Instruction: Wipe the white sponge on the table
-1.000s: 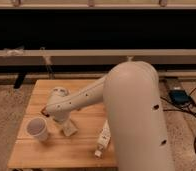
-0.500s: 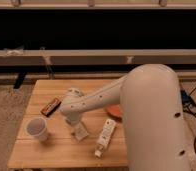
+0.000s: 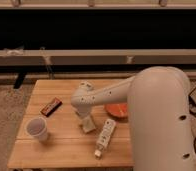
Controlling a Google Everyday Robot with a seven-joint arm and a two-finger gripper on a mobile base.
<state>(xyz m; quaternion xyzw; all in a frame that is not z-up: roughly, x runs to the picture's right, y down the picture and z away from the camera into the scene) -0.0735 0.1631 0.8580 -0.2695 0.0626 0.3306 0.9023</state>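
Observation:
The white sponge [image 3: 88,125], a small cream block, lies on the light-wood slatted table [image 3: 66,150] near its middle. My gripper [image 3: 84,116] reaches down from the big white arm [image 3: 141,100] and sits right on top of the sponge, shut on it and holding it against the planks. The arm's wrist hides the sponge's upper part.
A white cup [image 3: 37,129] stands at the front left. A dark bar [image 3: 51,106] lies at the left. A long white tube [image 3: 105,136] lies just right of the sponge. An orange dish [image 3: 116,110] sits behind the tube, partly under the arm.
The gripper and the sponge have slid together to the right across the table, away from the cup and toward the tube. The arm has swung right.

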